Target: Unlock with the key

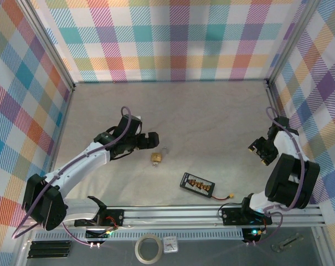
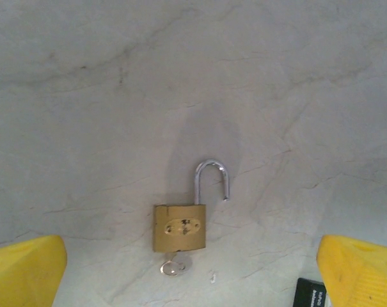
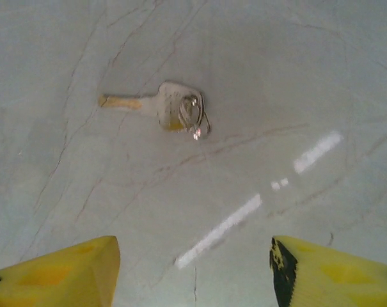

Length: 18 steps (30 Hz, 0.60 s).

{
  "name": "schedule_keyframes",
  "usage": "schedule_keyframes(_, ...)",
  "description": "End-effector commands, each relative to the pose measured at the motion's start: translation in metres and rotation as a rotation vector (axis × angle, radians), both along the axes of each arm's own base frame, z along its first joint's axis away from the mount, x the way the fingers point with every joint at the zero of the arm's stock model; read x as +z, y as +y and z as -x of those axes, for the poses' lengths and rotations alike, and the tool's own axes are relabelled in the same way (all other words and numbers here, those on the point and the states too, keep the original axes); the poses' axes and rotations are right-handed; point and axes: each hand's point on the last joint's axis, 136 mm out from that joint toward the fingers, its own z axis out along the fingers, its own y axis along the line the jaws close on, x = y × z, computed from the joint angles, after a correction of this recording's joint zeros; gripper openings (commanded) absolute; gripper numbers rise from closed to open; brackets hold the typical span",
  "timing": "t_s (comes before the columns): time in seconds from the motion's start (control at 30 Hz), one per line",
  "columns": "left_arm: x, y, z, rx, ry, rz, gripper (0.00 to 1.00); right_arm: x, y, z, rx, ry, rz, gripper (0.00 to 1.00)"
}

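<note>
1. My left tool: fingers wide apart, holding nothing, close to the padlock on its far-left side.
2. The padlock lies flat mid-table. Its shackle is swung open and a key sits in its base.
3. My right tool, at the right side: fingers apart, empty.
4. A second key with a ring lies on the table ahead of it, untouched.
</note>
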Motion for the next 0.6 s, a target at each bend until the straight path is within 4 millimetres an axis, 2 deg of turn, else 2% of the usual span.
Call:
schedule_keyframes(0.0,-0.002,-0.014,0.0,-0.038,-0.002,0.061,1.0,-0.006,-0.01,-0.023,-0.037,-0.053,-0.017,0.56)
schedule_keyframes(0.27,-0.01,-0.014,0.003,-0.027,0.021,0.068,0.99,-0.03,-0.023,-0.029,-0.044,0.014,0.001,0.41)
schedule_keyframes(0.57,-0.008,-0.018,0.004,-0.034,0.026,0.062,0.96,-0.033,-0.033,-0.039,-0.028,0.019,0.03,0.37)
